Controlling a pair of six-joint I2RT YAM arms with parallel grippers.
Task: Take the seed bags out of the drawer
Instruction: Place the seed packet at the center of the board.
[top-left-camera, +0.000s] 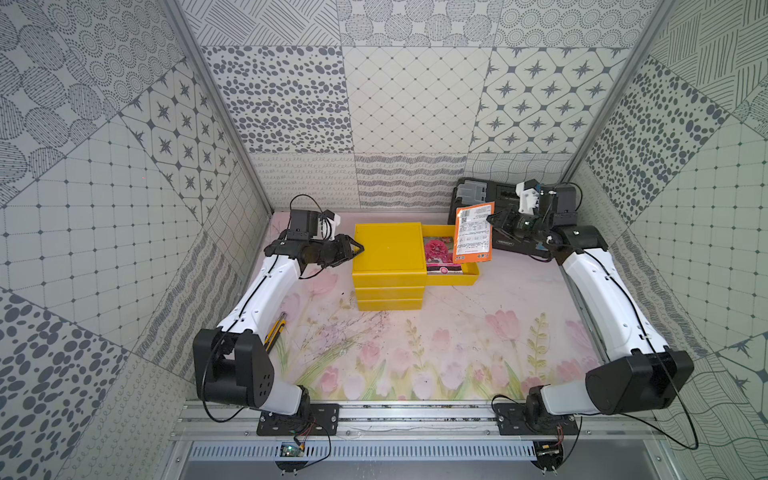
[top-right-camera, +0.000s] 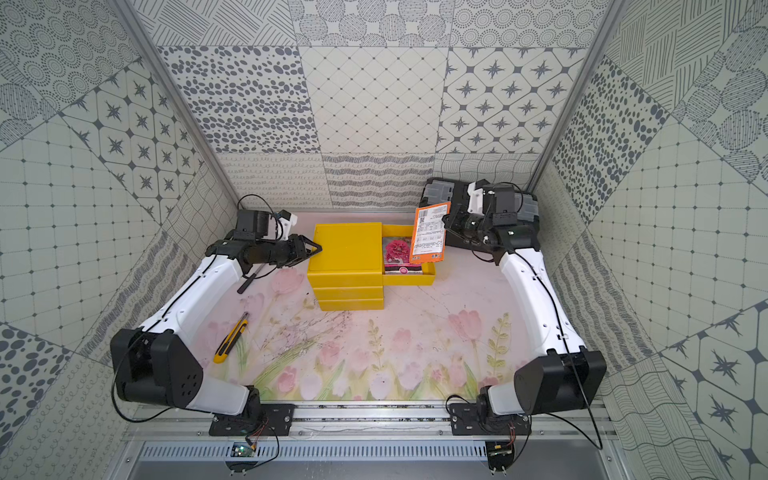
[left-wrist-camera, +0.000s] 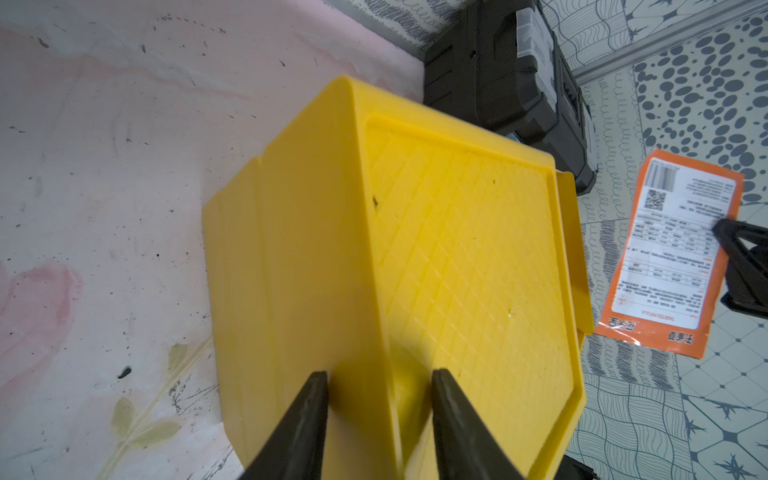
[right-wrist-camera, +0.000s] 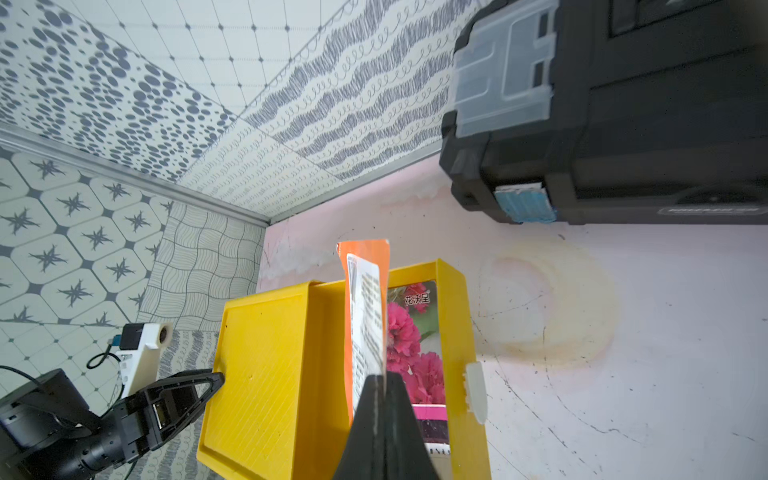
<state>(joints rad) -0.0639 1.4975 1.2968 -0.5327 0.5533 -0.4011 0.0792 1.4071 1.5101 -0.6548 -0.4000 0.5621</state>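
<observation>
Between the clenched jaws of your right pincer (top-left-camera: 491, 219) hangs an orange seed bag (top-left-camera: 473, 232), mid-removal above the open drawer (top-left-camera: 453, 283). Below it, a pink seed bag (top-left-camera: 436, 254) waits inside. Your left pincer (top-left-camera: 358, 249), jaws apart, presses against the yellow cube (top-left-camera: 388, 249). Next, swing aside, release the bag, and return.

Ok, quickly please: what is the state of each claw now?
Left claw: partly open, tips against the yellow drawer box.
Right claw: closed on the orange seed bag, above the open drawer.
</observation>
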